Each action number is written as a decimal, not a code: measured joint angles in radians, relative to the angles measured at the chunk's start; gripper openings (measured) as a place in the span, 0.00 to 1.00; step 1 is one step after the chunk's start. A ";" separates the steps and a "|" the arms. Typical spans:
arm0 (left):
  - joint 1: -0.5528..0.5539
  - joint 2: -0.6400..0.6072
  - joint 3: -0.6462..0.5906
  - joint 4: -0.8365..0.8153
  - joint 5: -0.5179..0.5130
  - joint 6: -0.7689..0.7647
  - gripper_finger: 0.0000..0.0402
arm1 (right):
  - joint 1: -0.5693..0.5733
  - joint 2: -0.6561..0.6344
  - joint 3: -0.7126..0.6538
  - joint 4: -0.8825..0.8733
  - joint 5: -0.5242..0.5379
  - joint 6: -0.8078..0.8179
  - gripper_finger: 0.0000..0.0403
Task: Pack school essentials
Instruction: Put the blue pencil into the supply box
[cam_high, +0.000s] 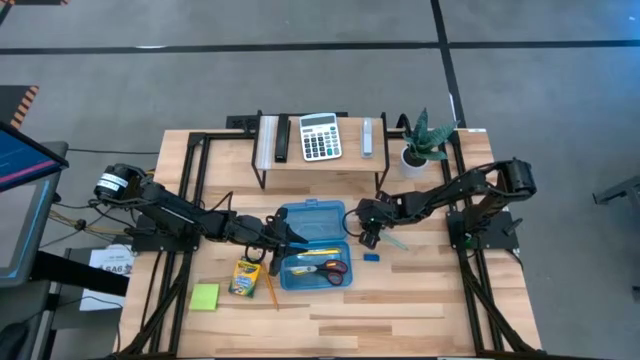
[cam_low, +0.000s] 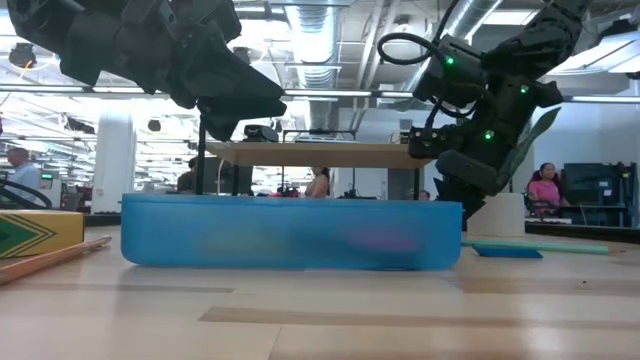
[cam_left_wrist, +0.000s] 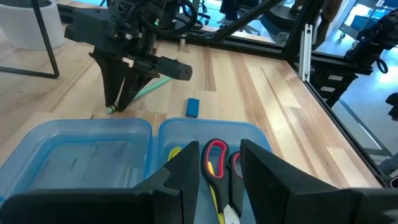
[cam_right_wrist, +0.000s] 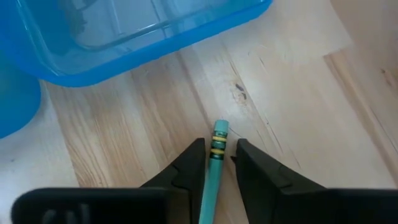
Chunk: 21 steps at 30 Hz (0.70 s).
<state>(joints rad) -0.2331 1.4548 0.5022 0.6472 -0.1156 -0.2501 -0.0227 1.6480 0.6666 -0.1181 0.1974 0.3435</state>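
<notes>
My right gripper (cam_right_wrist: 220, 163) sits at centre-right of the overhead frame, just off the right edge of the open blue plastic case (cam_high: 313, 244). Its fingers are down on the wooden table (cam_high: 420, 300) with a narrow gap between them, and the teal pencil (cam_right_wrist: 215, 168) lies in that gap, its banded end poking out past the tips. I cannot tell whether the fingers are actually pressing it.

My left gripper (cam_left_wrist: 219, 171) hovers over the case from the left of the overhead frame, its fingers partly apart and holding nothing. Directly beneath it the red-handled scissors (cam_high: 324, 268) lie in the lower compartment of the case.

The small blue eraser (cam_high: 371, 257) rests on the table just right of the case. At lower left of the overhead frame lie the crayon box (cam_high: 245, 276), an orange pencil (cam_high: 270, 288) beside it, and the lime sticky-note pad (cam_high: 205, 296).
</notes>
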 joint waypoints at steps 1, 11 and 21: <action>0.000 0.000 0.000 0.000 0.000 0.000 0.25 | 0.000 0.000 0.000 0.000 0.001 -0.008 0.25; 0.000 0.000 0.000 0.003 0.000 -0.001 0.25 | 0.000 0.001 0.001 -0.007 0.012 -0.046 0.03; 0.000 0.000 0.000 0.003 0.000 -0.002 0.25 | 0.001 0.002 0.049 -0.083 0.014 -0.049 0.01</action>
<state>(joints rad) -0.2331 1.4548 0.5022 0.6502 -0.1154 -0.2516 -0.0214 1.6501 0.7153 -0.2009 0.2116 0.2943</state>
